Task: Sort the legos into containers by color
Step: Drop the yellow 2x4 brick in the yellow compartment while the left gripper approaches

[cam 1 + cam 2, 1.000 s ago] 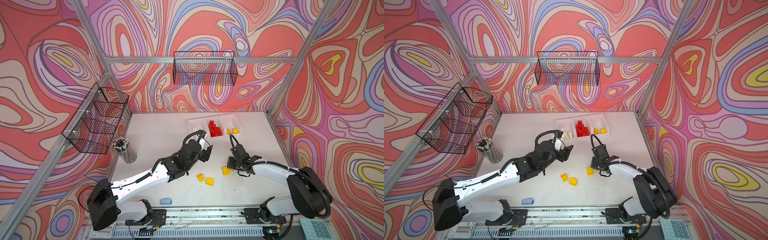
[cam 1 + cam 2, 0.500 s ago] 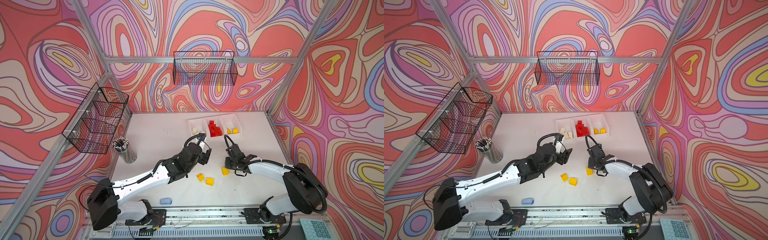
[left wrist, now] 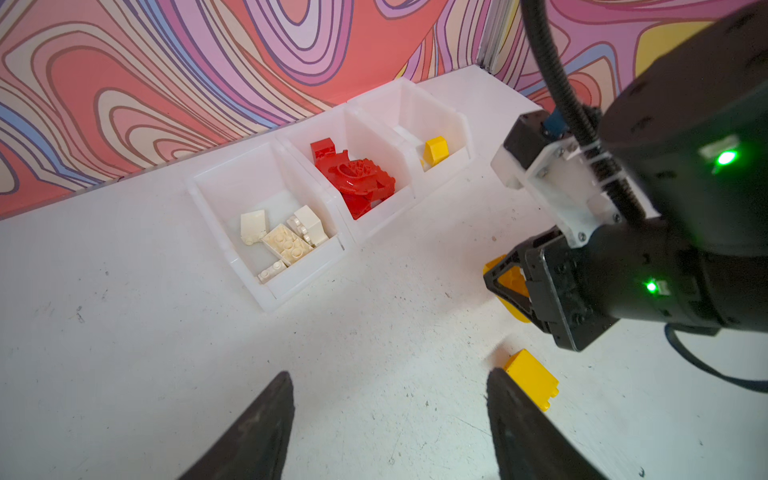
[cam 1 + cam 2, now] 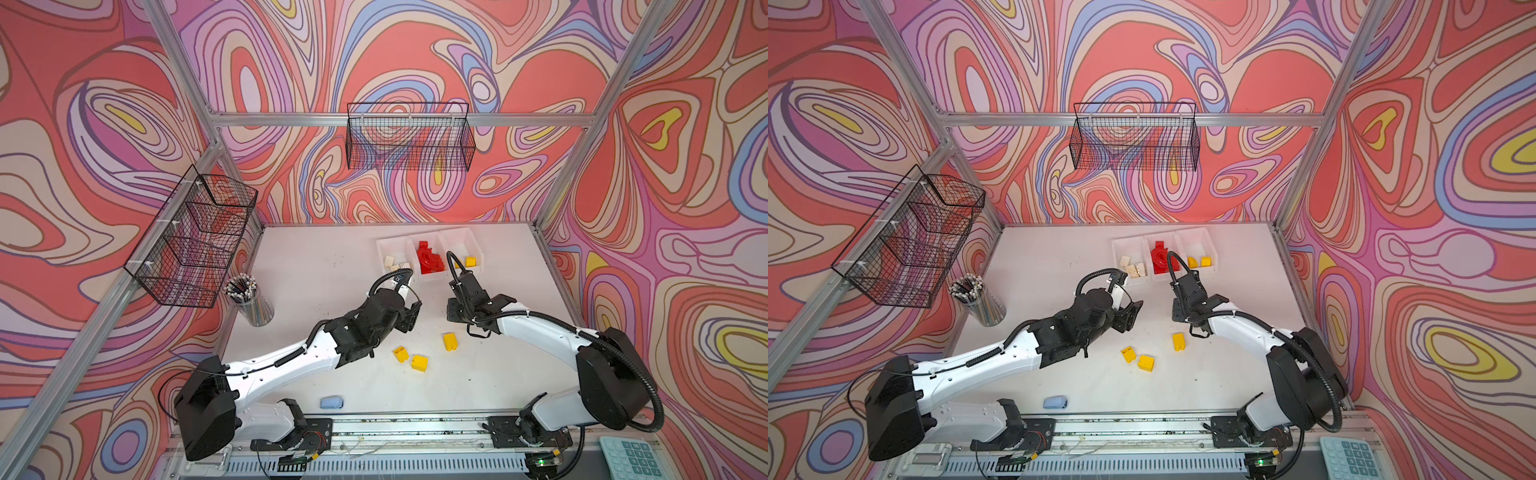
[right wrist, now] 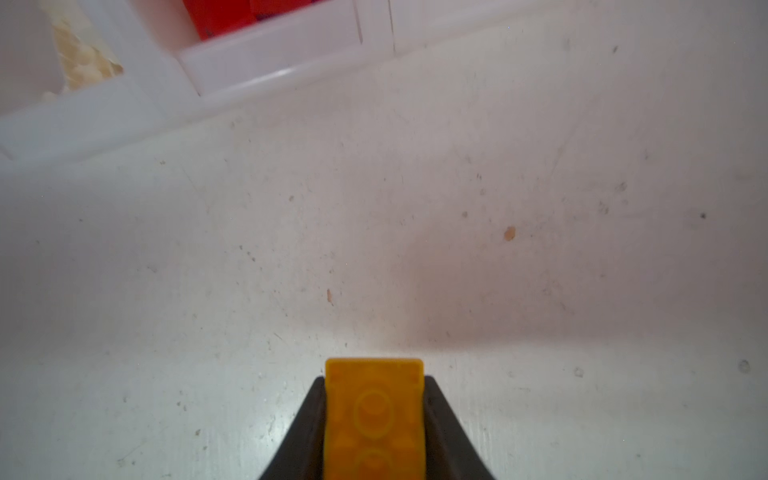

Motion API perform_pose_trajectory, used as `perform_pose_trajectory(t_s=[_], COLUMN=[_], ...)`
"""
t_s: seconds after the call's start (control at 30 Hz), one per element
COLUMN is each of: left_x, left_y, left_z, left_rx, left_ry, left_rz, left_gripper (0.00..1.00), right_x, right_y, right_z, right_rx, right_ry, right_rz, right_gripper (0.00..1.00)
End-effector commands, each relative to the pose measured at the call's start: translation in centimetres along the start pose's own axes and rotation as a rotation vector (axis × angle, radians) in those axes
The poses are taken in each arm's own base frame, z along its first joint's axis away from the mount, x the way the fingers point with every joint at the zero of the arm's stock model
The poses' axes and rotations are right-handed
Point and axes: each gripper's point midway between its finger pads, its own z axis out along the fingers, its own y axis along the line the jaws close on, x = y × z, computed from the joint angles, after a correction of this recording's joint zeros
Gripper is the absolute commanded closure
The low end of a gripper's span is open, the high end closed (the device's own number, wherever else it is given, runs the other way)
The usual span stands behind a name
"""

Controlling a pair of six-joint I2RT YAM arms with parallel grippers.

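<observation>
Firstly, the right gripper (image 5: pixel 374 419) is closed on a yellow studded plastic brick (image 5: pixel 374 395). In the right wrist view its two black fingers (image 5: pixel 305 440) press this brick from both sides, and the round studs face the camera. The brick is clear of the white table (image 5: pixel 498 208). In the left wrist view the same gripper (image 3: pixel 505 286) is low over the table with the yellow piece between its tips. It is near the front of the three white open plastic containers (image 3: pixel 299 286), but apart from them.

The left gripper (image 3: pixel 390 419) has its jaws wide apart, and nothing is between them, only bare table. Just beside one of its dark fingers (image 3: pixel 523 440) lies a loose yellow brick (image 3: pixel 532 380).

In both top views the left gripper (image 4: pixel 411 316) and the right gripper (image 4: pixel 453 309) face each other near the middle of the table. Three yellow bricks lie on the table on the near side of them. The single yellow brick (image 4: pixel 449 341) is close to the right gripper. The second yellow brick (image 4: pixel 400 354) and the third yellow brick (image 4: pixel 419 363) lie close together.

Behind the grippers the containers stand in a row. The left one holds cream-white bricks (image 3: pixel 282 237), the middle one red pieces (image 3: pixel 353 178), and the right one two small yellow bricks (image 3: pixel 435 150).

Further out, a metal cup of pencils (image 4: pixel 251 303) stands at the left edge, and a pale blue rounded block (image 4: pixel 331 402) lies near the front edge.
</observation>
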Motion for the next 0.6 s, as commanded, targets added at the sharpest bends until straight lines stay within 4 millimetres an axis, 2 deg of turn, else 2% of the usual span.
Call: perform_pose_trajectory(t_s=[0.0, 0.2, 0.3, 0.5, 0.57], left_x=[1.7, 5.0, 7.0, 11.1, 11.9], left_y=[0.1, -0.3, -0.8, -1.5, -1.8], left_z=[-0.5, -1.5, -2.2, -3.5, -3.8], left_rx=[0.01, 0.05, 0.073, 0.102, 0.108], left_ry=[0.057, 0.164, 0.214, 0.299, 0.32], left_rz=[-0.009, 0.008, 0.014, 0.025, 0.021], left_gripper=[0.28, 0.28, 0.28, 0.28, 0.28], right_x=[-3.4, -9.9, -13.0, -18.5, -19.9], right_y=[-0.1, -0.9, -1.5, -1.6, -1.7], right_z=[-1.7, -2.0, -1.4, 1.1, 2.8], right_rx=[0.012, -0.047, -0.084, -0.128, -0.128], right_ry=[-0.069, -0.135, -0.162, -0.213, -0.207], right_rz=[-0.014, 0.048, 0.096, 0.171, 0.183], right_gripper=[0.84, 0.84, 0.84, 0.84, 0.84])
